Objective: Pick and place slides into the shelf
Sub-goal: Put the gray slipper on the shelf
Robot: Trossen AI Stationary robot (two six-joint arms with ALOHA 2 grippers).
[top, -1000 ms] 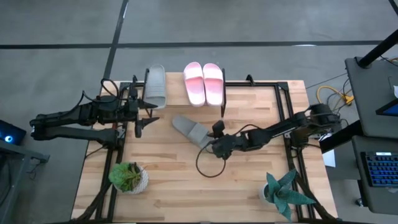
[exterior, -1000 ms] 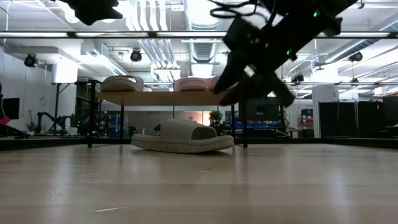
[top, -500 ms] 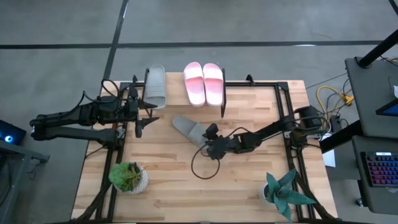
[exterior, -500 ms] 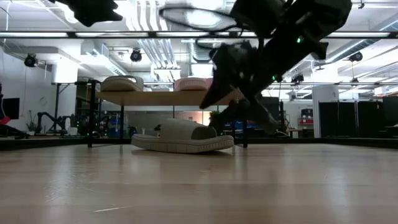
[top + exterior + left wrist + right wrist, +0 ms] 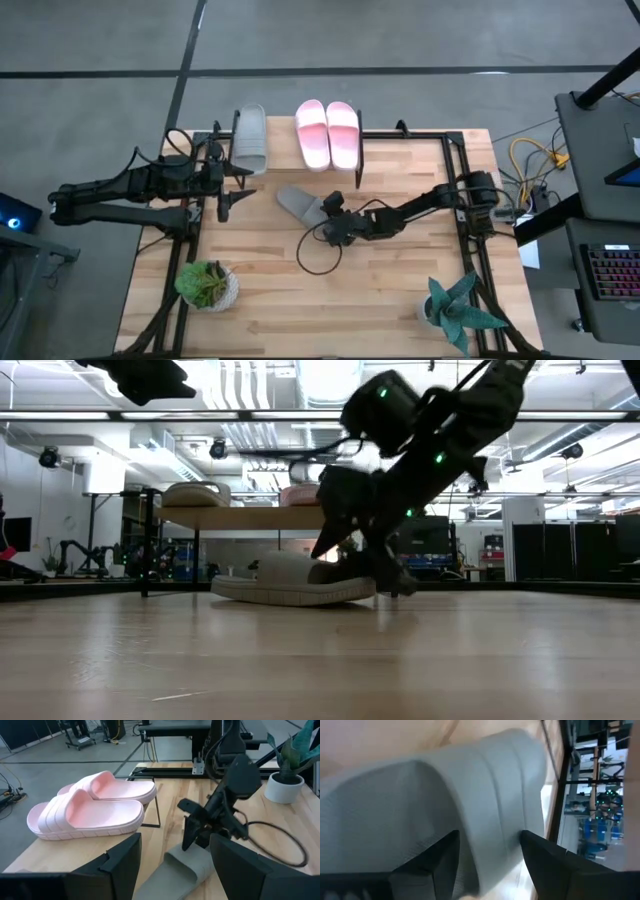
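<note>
High view: right hand low, fingers spread astride grey slide's strap, not yet closed.

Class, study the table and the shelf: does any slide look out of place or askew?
Yes. One grey slide lies slanted on the table, while the other grey slide and the pink pair sit on the shelf. The right gripper, fingers open, is at its strap; the left gripper waits near the shelf.

Pale pink ribbed rubber slide pair and one plain grey slide on the light wood shelf plank. Second grey slide on blond striped wooden tabletop. Black arms; green potted plants.
</note>
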